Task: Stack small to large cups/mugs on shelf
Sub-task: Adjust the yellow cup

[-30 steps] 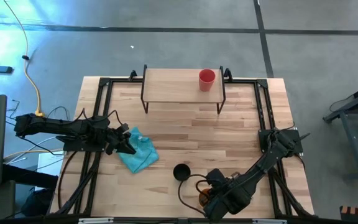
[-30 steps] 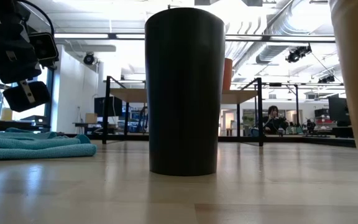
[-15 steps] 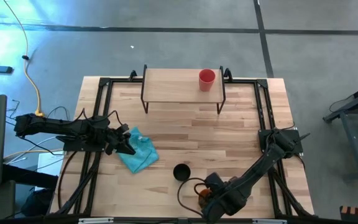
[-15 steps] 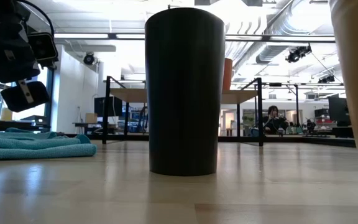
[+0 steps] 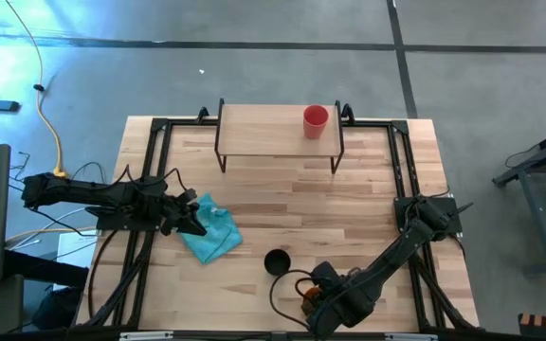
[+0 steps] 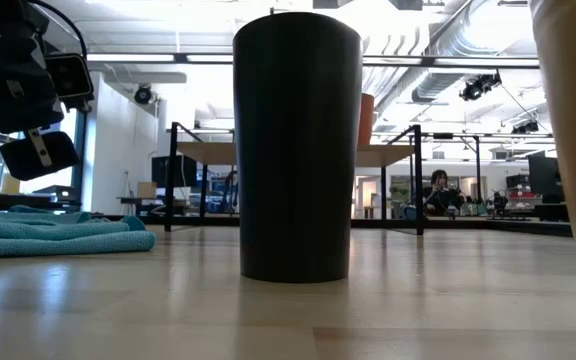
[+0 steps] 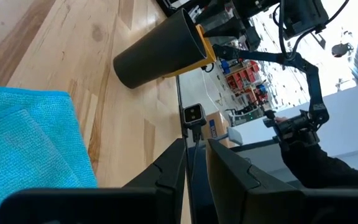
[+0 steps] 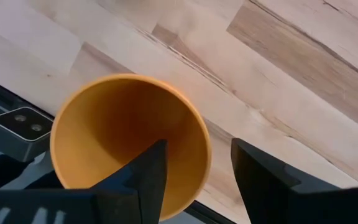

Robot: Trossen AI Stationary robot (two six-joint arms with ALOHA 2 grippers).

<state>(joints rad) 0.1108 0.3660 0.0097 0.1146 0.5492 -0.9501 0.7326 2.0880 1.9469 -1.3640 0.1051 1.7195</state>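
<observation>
At about nine o'clock on the table the left gripper [image 5: 195, 224] waits at the edge of the light blue cloth [image 5: 211, 230], its fingers [image 7: 169, 180] drawn nearly together with nothing between them.

Near six o'clock the black cup [image 5: 277, 261] stands upright on the wooden tabletop [image 5: 330, 204], and just beside it, toward five o'clock at the table's near edge, the right gripper [image 5: 313, 296] is at the yellow-orange cup [image 8: 129, 140]. Its jaws are spread and straddle the rim: one finger [image 8: 151, 171] reaches inside the cup's mouth, the other sits outside the wall. Whether the pads already press the wall I cannot tell.

To do this step well, the gripper should probably pinch the wall squarely with the inner finger deep enough, then lift straight up before swinging away, so the cup does not knock the black cup or slide off the edge.

The red cup [image 5: 316, 119] stands on the shelf [image 5: 263, 128] at twelve o'clock, toward its right end.

Against the earlier frame, the right gripper has crept slightly toward the near edge over the yellow-orange cup; the left arm, cloth, black cup and red cup are unchanged.
</observation>
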